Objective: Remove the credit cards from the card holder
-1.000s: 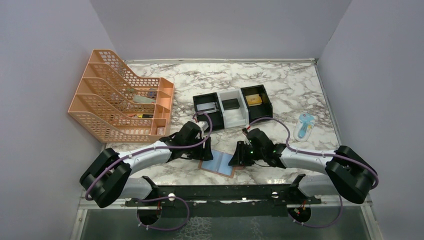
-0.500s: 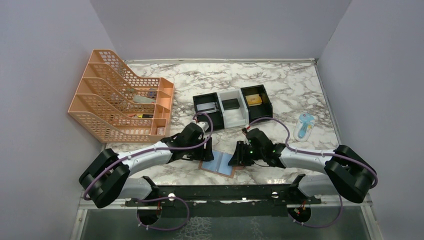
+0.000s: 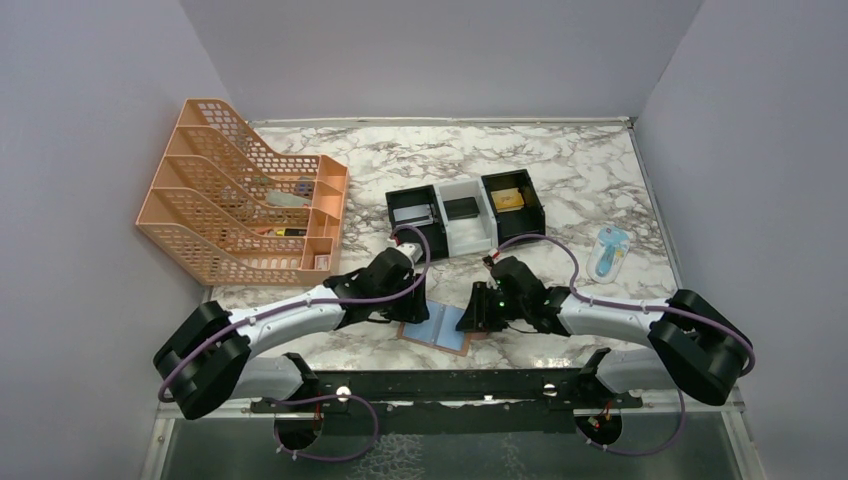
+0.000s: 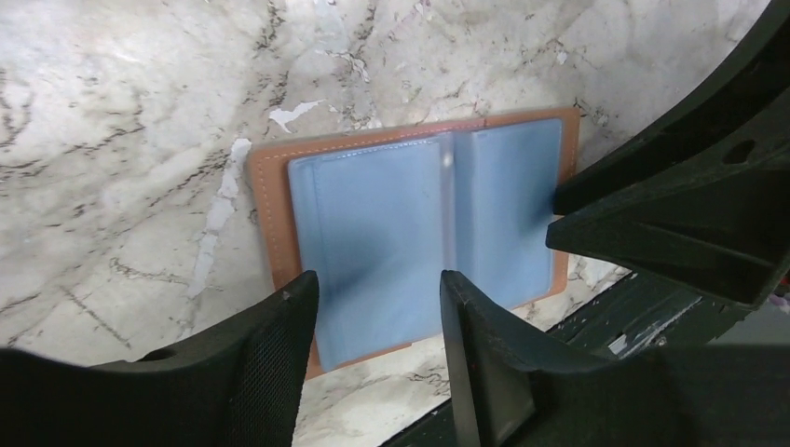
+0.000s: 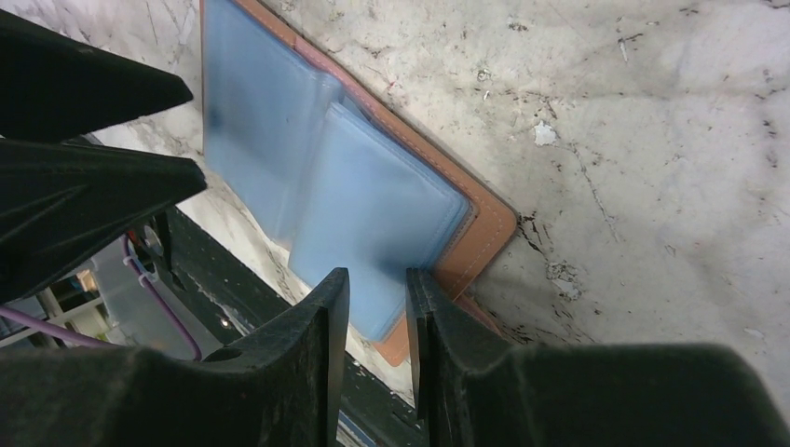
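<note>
One card holder (image 4: 363, 205) is lying open on the table (image 4: 112, 112), blue lining up. Two arms are bending low over it. The left gripper (image 4: 375, 279) is hovering part-open and empty. The right gripper (image 5: 376, 277) is showing a narrow gap, perhaps nipping the holder's edge, but I cannot tell.

Arms angled inward, left gripper (image 4: 377, 279) half open — right gripper (image 5: 377, 275) narrowly parted (both tilted down)
</note>
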### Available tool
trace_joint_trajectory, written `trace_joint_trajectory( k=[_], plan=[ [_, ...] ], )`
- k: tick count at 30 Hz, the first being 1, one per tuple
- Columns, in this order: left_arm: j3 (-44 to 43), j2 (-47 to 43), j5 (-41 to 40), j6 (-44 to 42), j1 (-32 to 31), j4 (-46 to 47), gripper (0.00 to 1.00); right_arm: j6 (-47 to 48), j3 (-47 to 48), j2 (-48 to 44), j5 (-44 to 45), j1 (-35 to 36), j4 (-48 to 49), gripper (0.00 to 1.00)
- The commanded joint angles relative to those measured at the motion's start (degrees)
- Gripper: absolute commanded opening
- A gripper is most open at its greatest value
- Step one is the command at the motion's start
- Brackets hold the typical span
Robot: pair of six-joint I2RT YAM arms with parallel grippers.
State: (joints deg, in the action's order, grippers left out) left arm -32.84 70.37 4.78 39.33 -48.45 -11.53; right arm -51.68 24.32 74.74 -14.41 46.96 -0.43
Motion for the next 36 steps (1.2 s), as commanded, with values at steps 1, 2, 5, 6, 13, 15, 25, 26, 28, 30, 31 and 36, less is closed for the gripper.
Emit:
trace_joint_trajectory(
  k=[1, 2, 5, 6, 13, 15, 25, 26, 28, 30, 31, 36],
  plan=[
    [-0.25, 3.24, 0.85, 0.63, -0.62, 2.74, 0.52, 1.78, 0.03, 2.16, 5.02, 0.36, -3.24, 0.31],
    [-0.21, 3.93, 0.63, 0.6, -0.65, 2.64, 0.52, 1.68, 0.01, 2.16, 5.01, 0.35, -3.26, 0.31],
    [-0.29, 6.01, -0.27, 0.53, -0.84, 2.2, 0.52, 1.67, 0.01, 1.7, 4.92, 0.33, -3.42, 0.31],
    [-0.36, 6.68, -0.51, 0.44, -0.9, 1.99, 0.52, 1.75, 0.09, 1.44, 4.86, 0.33, -3.62, 0.31],
    [-0.38, 7.26, -1.31, 0.57, -1.73, 1.78, 0.53, 2.72, 1.7, -1.6, 4.0, 0.3, -6.9, 0.34],
    [-0.3, 6.76, -1.58, 0.7, -1.67, 1.68, 0.54, 2.3, 1.45, -2.77, 4.55, 0.35, -7.51, 0.35],
    [-1.2, 6.08, -1.88, -0.08, -1.79, 0.98, 0.54, 1.48, 0.41, -0.73, 4.36, 0.33, -5.4, 0.36],
    [-1.21, 5.96, -2.22, -0.13, -1.78, 0.76, 0.55, 1.41, 0.42, -0.14, 4.03, 0.33, -4.85, 0.36],
    [-0.98, 5.92, -2.47, -0.07, -1.81, 0.7, 0.56, 0.96, 0.22, 1.01, 3.39, 0.27, -3.23, 0.35],
    [-0.57, 6.41, -1.66, 0.2, -1.81, 1.2, 0.56, 0.15, -0.13, 2.29, 2.16, 0.35, -0.31, 0.34],
    [-0.25, 6.75, -1.06, 0.33, -1.83, 1.83, 0.55, -0.42, -0.25, 3.02, 1.6, 0.33, 0.82, 0.33],
    [1.34, 7.48, 0.76, 1.8, -2.75, 4.9, 0.53, -2.76, -0.85, 4.63, -1.24, 0.32, 7.15, 0.29]
  ],
)
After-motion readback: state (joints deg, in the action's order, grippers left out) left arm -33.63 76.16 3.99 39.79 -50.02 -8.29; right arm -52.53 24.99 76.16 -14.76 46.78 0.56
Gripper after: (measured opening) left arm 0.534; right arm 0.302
